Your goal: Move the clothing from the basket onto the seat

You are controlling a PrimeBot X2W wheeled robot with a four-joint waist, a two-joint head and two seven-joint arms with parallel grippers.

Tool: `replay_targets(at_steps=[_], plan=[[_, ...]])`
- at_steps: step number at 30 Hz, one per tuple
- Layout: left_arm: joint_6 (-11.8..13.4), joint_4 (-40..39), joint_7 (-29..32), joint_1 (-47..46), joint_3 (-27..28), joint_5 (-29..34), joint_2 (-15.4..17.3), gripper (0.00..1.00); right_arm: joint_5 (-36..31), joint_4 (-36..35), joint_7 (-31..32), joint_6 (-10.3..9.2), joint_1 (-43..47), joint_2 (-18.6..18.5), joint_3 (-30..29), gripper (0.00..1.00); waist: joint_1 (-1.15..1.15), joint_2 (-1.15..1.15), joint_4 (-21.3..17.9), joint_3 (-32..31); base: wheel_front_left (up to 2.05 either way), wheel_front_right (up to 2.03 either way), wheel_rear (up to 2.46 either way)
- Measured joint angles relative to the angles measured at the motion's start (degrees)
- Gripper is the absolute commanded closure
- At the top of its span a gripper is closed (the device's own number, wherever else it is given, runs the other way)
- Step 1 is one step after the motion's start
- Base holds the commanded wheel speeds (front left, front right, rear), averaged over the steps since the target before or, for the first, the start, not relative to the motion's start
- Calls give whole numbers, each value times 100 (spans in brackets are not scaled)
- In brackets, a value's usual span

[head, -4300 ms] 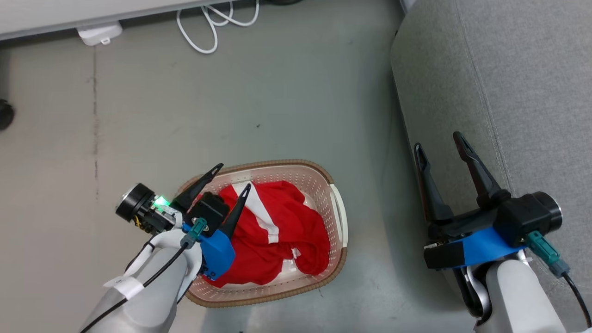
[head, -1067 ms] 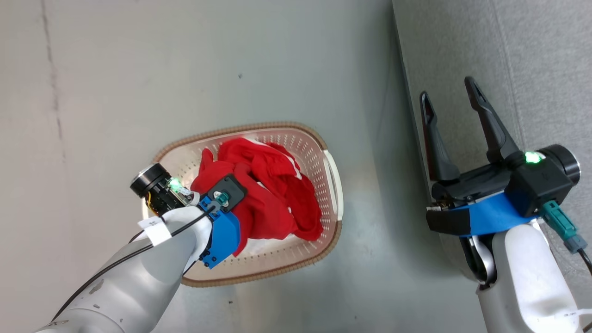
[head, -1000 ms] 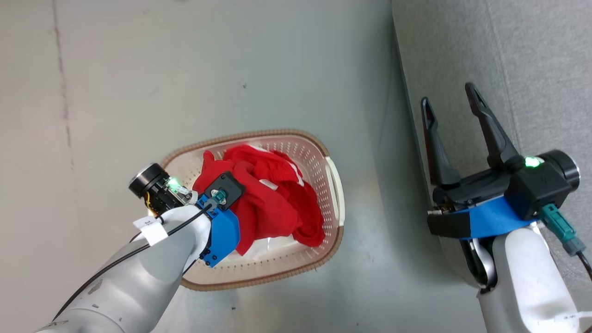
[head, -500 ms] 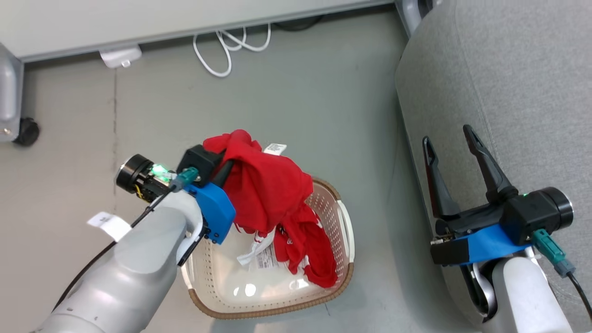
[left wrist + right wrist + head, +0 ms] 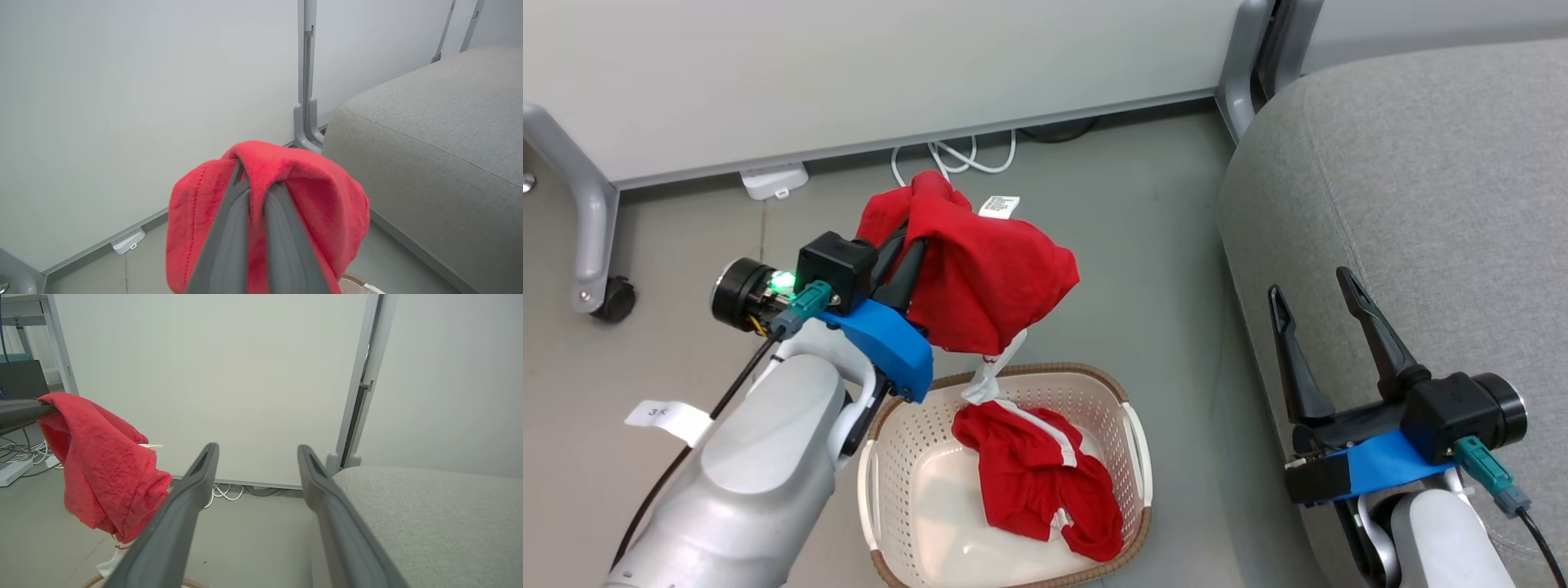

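Grey fabric covered the sofa seat (image 5: pixel 1421 180), the largest thing in sight, which rose along the right side of the grey-green floor (image 5: pixel 1143 245) with a seam running down its cushion. A white panel (image 5: pixel 849 73) closed off the floor's far edge. On the floor, near the seat's side but apart from it, stood the cream perforated laundry basket (image 5: pixel 900 445) with its brown woven-look rim. The lifted red garment (image 5: pixel 992 273) hung in the air above the basket's far rim, well apart from the seat, and a strip of its white trim (image 5: pixel 992 371) dangled toward that rim. The second red garment (image 5: pixel 1037 486), crossed by a white stripe, lay crumpled inside the basket toward the wall nearer the seat. The left gripper (image 5: pixel 911 245) was clamped together on a fold of the lifted red garment, which draped over both dark fingers (image 5: pixel 233 228) in the left wrist view. The right gripper (image 5: pixel 1307 282) hovered at the seat's edge nearest the basket, its fingers spread wide with nothing between them. A looped white cable (image 5: pixel 956 155) and a white power strip (image 5: pixel 772 180) lay along the floor's far edge.
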Motion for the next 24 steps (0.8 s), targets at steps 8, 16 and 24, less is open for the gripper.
replay_targets(at_steps=[8, 16, 24], plan=[[-85, -380, 0, 102, 172, 307, -232, 100, 33, 31, 0, 0, 144, 0, 5, 0, 0, 0, 10, -276, 0, 0, 0], [-153, -759, 0, 101, 171, 332, -541, 100, 66, 42, 0, 0, 308, 0, -15, 0, 1, 0, 46, -478, 0, 0, 0], [-108, -1043, 0, 155, 154, 268, -721, 100, 74, -33, 1, 0, 388, 0, -38, 0, 0, 0, 67, -610, 0, 0, 0]])
